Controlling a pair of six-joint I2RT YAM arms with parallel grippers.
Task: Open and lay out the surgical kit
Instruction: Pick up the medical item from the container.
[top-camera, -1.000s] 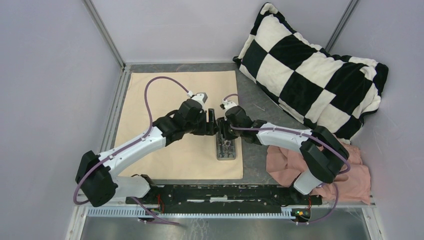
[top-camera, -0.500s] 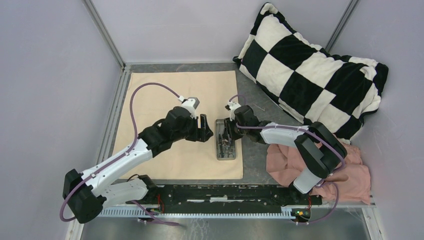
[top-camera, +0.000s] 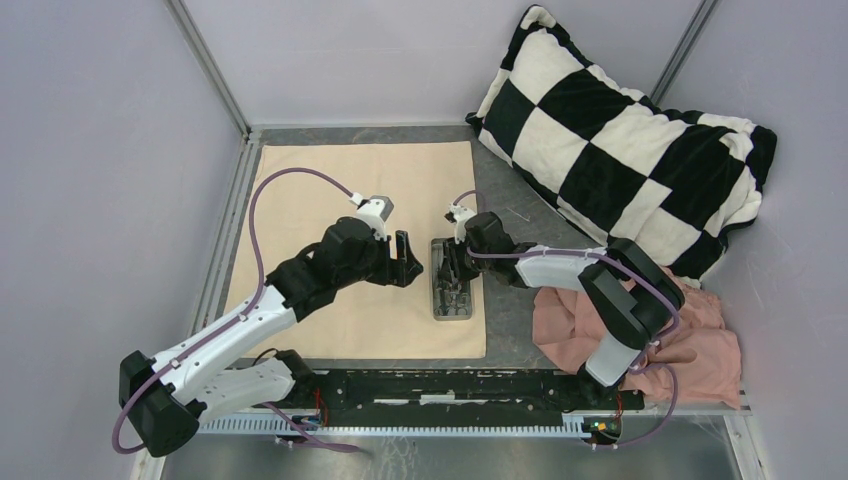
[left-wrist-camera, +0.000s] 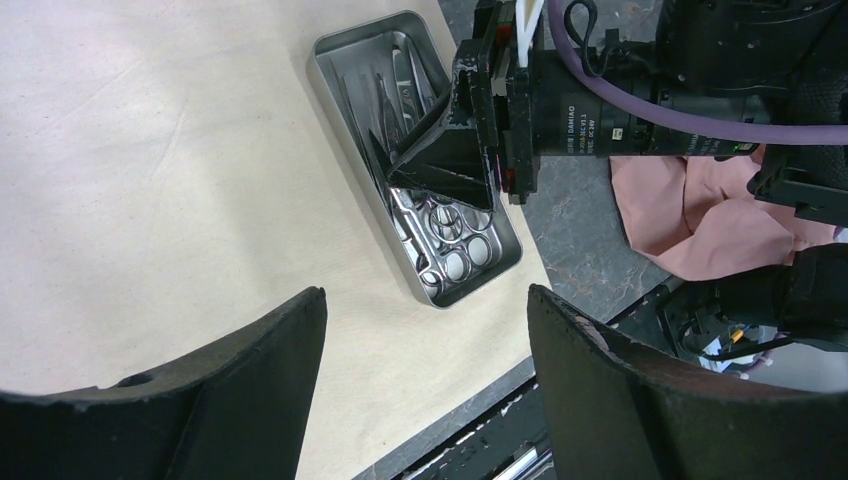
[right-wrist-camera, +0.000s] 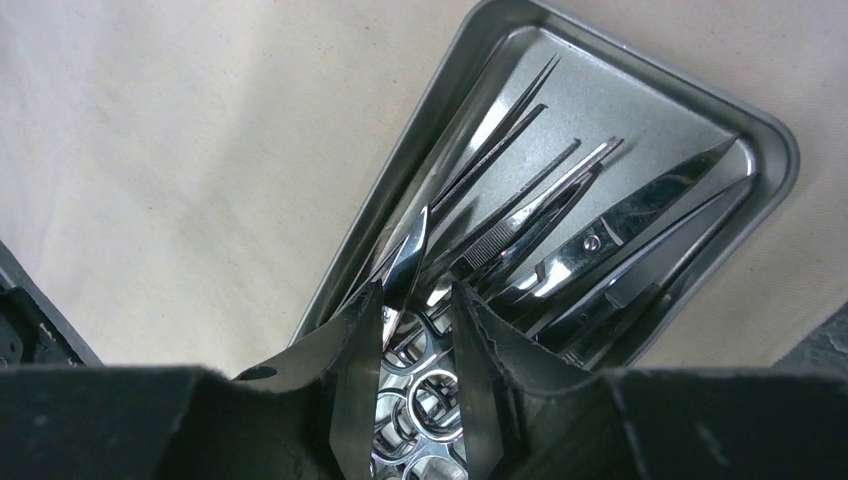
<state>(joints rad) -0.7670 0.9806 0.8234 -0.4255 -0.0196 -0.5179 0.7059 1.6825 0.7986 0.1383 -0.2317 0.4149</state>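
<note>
The beige cloth wrap (top-camera: 330, 200) lies spread flat on the table. The grey metal tray (top-camera: 452, 314) sits on its right edge and holds several steel instruments (right-wrist-camera: 620, 215) with ring handles. My right gripper (top-camera: 452, 272) reaches down into the tray. Its jaws (right-wrist-camera: 415, 300) stand narrowly apart with ring handles in view between them, and one scissor blade (right-wrist-camera: 408, 262) rises along the left finger. My left gripper (top-camera: 410, 262) is open and empty above the cloth, just left of the tray (left-wrist-camera: 330, 60). In the left wrist view it (left-wrist-camera: 425, 300) shows wide apart.
A black-and-white checkered pillow (top-camera: 620, 130) leans at the back right. A pink cloth (top-camera: 690, 340) lies crumpled at the right front, beside the right arm. The black base rail (top-camera: 450, 385) runs along the near edge. Grey walls close in on the left and the back.
My left gripper has drawn back to the left, away from the tray, which now shows. My right gripper has stayed over the tray and lowered into the instruments.
</note>
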